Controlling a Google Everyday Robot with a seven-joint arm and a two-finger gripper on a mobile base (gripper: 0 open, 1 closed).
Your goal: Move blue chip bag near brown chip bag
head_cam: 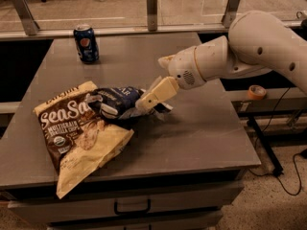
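Note:
The blue chip bag [114, 102], small, crumpled and dark blue, lies low on the grey table, its left end touching the upper right edge of the brown chip bag [76, 133]. The brown chip bag is large, with white "Sea Salt" lettering and a cream-yellow bottom, and lies flat at the table's front left. My gripper [146, 104] reaches in from the right and is open just over the right end of the blue chip bag. The white arm stretches back to the upper right.
A blue soda can [86, 43] stands upright at the table's [201, 128] back left. A glass rail with metal posts runs behind the table. An orange tape roll [257, 92] sits on a ledge to the right. Drawers sit under the front edge.

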